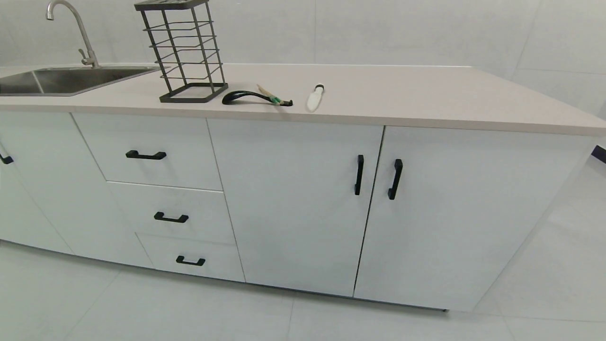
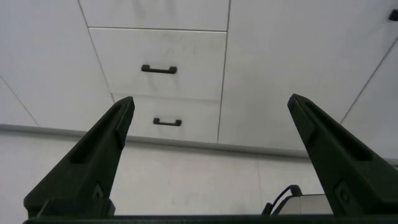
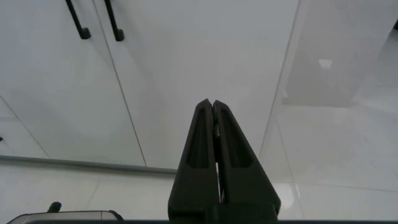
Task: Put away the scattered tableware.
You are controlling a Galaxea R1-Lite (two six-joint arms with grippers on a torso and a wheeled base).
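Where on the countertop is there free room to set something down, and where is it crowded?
The widest bare patch of the countertop lies right of the white utensil, up to the counter's far end. A bare strip runs behind the utensils, along the wall. Crowded: between wire rack and white utensil, where the black spoon and wooden utensil meet.

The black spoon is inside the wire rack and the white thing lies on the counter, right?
Not quite. The head view shows the black spoon lying on the counter beside the wire rack, not inside it. The white utensil does lie on the counter.
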